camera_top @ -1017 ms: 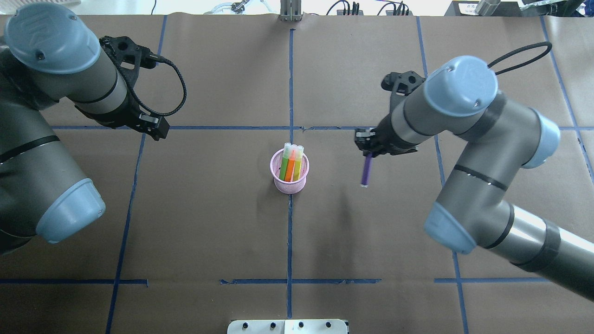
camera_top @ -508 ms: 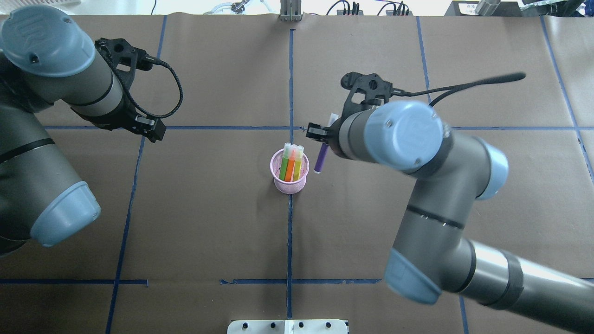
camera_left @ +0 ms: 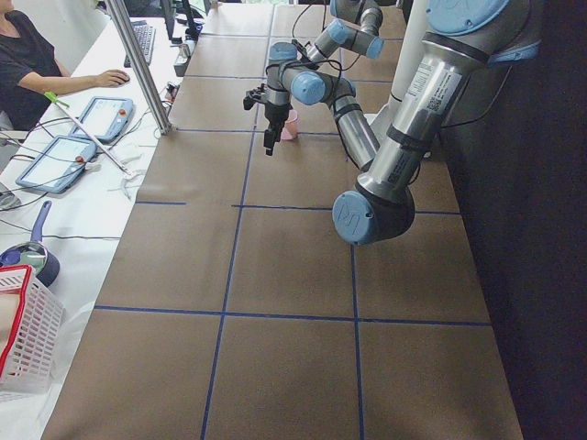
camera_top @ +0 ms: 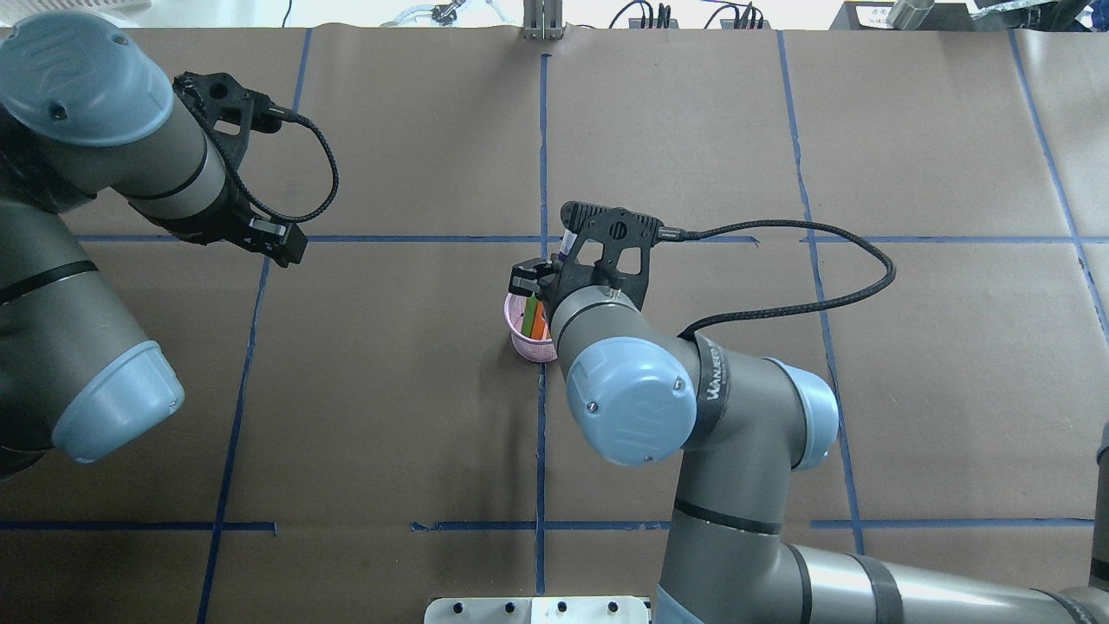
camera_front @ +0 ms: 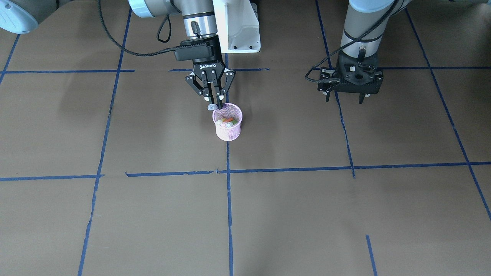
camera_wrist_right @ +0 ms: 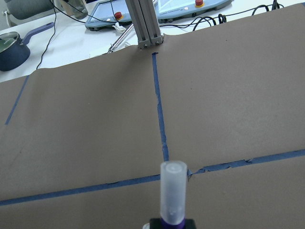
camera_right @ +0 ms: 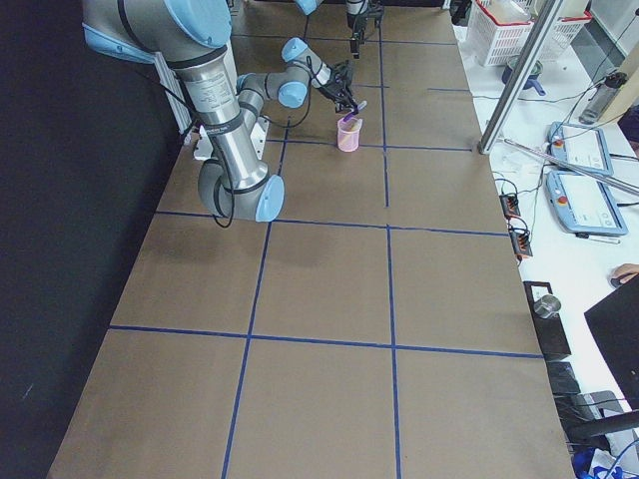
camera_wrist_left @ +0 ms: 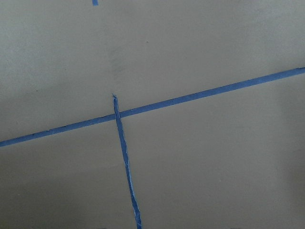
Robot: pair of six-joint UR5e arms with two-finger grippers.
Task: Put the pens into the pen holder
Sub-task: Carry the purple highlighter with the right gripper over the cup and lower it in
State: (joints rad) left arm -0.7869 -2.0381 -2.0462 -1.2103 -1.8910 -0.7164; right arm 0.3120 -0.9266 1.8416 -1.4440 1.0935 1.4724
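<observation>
The pink mesh pen holder (camera_front: 228, 130) stands at the table's middle, with an orange pen (camera_front: 229, 120) and a green pen (camera_front: 231, 124) inside. In the overhead view the holder (camera_top: 521, 336) is half hidden under my right wrist. My right gripper (camera_front: 218, 105) is shut on the purple pen (camera_wrist_right: 172, 220) and holds it tilted right over the holder's rim, its pale cap (camera_front: 210, 107) sticking out. I cannot tell whether its lower end is inside. My left gripper (camera_front: 343, 100) hangs open and empty above the table, well off to the side.
Blue tape lines cross the brown paper cover. The robot's white base plate (camera_front: 238, 27) is behind the holder. An operator (camera_left: 27, 69), tablets (camera_left: 55, 160) and a red-rimmed basket (camera_left: 23, 330) are beyond the table's edge.
My right arm has swung left with the purple pen, from well right of the holder to directly over it. The left arm has hardly moved.
</observation>
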